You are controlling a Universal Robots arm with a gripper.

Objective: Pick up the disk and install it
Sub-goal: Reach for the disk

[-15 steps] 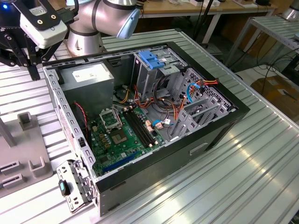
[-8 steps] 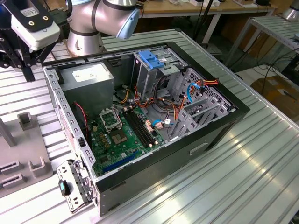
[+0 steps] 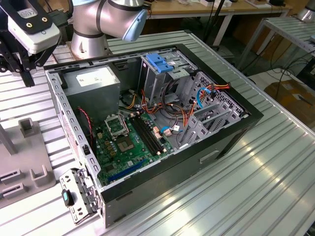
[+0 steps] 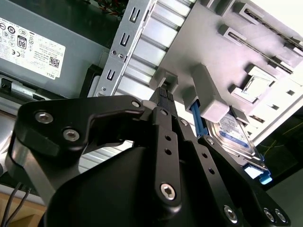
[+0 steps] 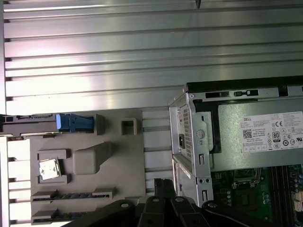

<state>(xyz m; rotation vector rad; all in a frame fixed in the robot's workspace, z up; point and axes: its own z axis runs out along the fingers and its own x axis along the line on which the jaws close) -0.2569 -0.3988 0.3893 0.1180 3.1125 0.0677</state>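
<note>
The disk is a silver hard drive with a white-and-blue label and a blue rail on its edge. It stands on edge in a slot of the grey fixture plate. In the first wrist view the disk shows edge-on with its blue rail at the plate's border. My gripper hangs in the air at the exterior view's upper left, above the table beside the computer case, a short way off the disk. Its fingers are closed with nothing between them.
The open computer case lies on the ribbed metal table. Inside are a grey power-supply box, a green motherboard, loose cables, and a metal cage topped by a blue bracket. The grey fixture plate lies left of the case.
</note>
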